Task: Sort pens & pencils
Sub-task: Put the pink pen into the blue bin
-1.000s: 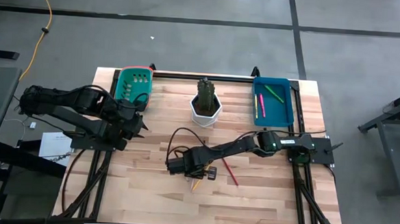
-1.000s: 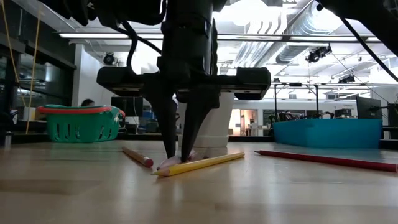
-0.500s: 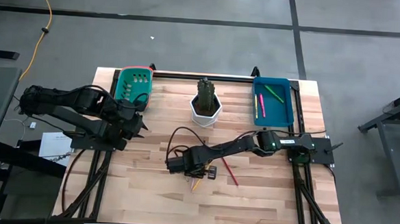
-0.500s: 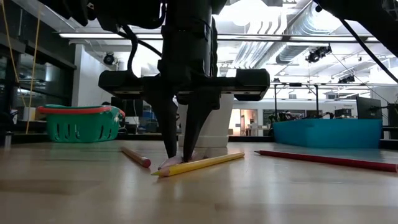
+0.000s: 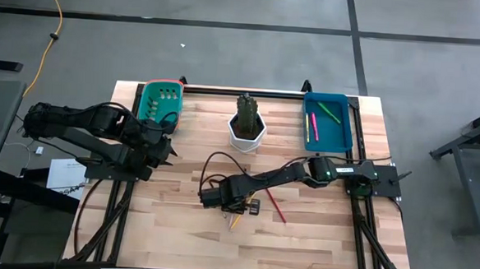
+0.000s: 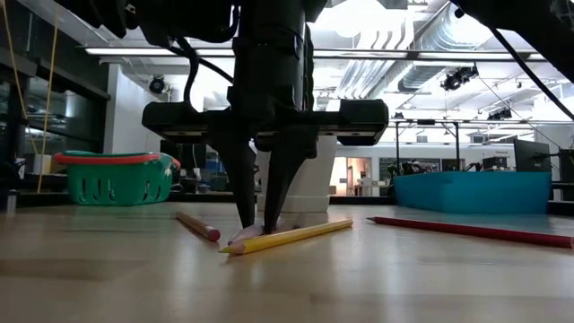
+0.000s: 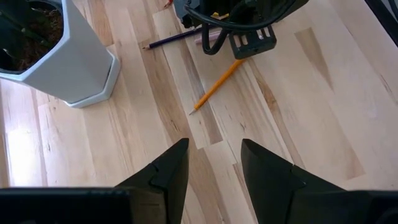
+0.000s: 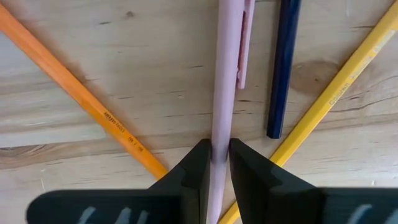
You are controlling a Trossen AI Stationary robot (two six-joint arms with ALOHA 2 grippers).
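R gripper (image 8: 214,163) clamped on pale-pink plastic pen (image 8: 224,74) at tabletop, pick step. Next: lift, carry to blue rectangular tray (image 5: 343,138). L gripper (image 7: 214,163) apart, idle.

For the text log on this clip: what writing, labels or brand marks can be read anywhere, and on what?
Orange pencil: a small dark imprint along its side, too small to read.
Yellow pencil: faint stamped lettering along its side, too blurred to read.
Sheet of paper on the floor beside the table: dark print, too small to read.
Pink pen, between the right gripper fingers: no writing visible.
Nothing else bears readable text.
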